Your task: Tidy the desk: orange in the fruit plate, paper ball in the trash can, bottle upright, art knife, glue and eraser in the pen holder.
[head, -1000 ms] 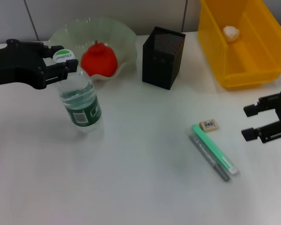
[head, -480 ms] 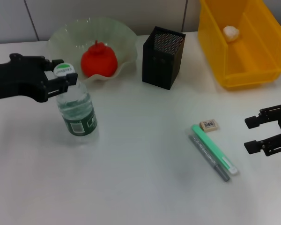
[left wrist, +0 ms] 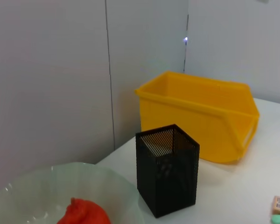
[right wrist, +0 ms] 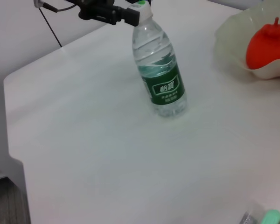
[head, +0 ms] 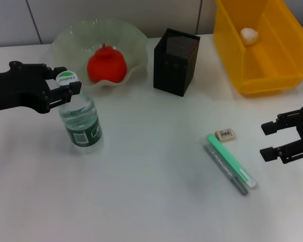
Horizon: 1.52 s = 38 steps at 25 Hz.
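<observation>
The bottle [head: 81, 118] [right wrist: 161, 79] stands nearly upright on the white desk, and my left gripper [head: 65, 83] [right wrist: 130, 13] is shut on its neck just under the cap. The orange [head: 107, 65] [left wrist: 81, 214] lies in the fruit plate [head: 91, 30]. A paper ball [head: 249, 34] sits in the yellow trash can [head: 272, 75] [left wrist: 200, 121]. The eraser [head: 225, 134] lies beside a green stick [head: 231, 160] and a grey pen-shaped tool [head: 224, 169]; which is the art knife and which the glue I cannot tell. My right gripper [head: 268, 139] hovers open just right of them. The pen holder [head: 175, 61] [left wrist: 167, 175] looks empty.
The pen holder stands between the fruit plate and the trash can along the back of the desk. A grey wall runs behind them. The desk's left edge and corner [right wrist: 9, 79] show in the right wrist view.
My left gripper has lowered the bottle, and it now stands straighter. The right gripper shifted a little near the eraser.
</observation>
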Motion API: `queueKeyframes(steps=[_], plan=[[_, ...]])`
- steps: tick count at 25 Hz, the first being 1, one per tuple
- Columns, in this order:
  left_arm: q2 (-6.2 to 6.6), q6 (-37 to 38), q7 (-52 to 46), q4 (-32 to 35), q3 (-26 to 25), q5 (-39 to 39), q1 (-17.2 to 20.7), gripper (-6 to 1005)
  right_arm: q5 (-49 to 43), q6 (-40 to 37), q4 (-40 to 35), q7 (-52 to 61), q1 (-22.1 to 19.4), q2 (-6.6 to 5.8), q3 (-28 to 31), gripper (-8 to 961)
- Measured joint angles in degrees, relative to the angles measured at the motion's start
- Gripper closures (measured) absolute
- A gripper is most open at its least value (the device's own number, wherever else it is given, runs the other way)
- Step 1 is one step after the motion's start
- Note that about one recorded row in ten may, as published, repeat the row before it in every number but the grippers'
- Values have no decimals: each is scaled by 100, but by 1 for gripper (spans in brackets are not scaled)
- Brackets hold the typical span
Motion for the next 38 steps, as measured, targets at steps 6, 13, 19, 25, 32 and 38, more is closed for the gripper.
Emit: queueKeyframes(steps=[6, 13, 19, 25, 32, 38], plan=[[7, -60, 2, -14, 7, -185, 86, 551, 0, 51, -5, 43, 35, 9, 0, 206], [8, -2, 24, -33, 50, -186, 151, 546, 0, 58, -23, 47, 48, 54, -4, 207], [17, 147, 11, 65, -15, -359, 233, 351, 0, 60, -9, 47, 45, 63, -9, 207], [30, 810, 117, 281, -708, -895, 509, 353, 27, 59, -7, 59, 49, 62, -9, 208], [12, 1537, 1340, -344, -936, -1109, 1055, 357, -147, 61, -185, 526, 241, 64, -23, 208], [46, 2146, 2701, -2171, -1108, -1395, 883, 361, -805, 226, -836, 1647, 505, 187, -576, 209]])
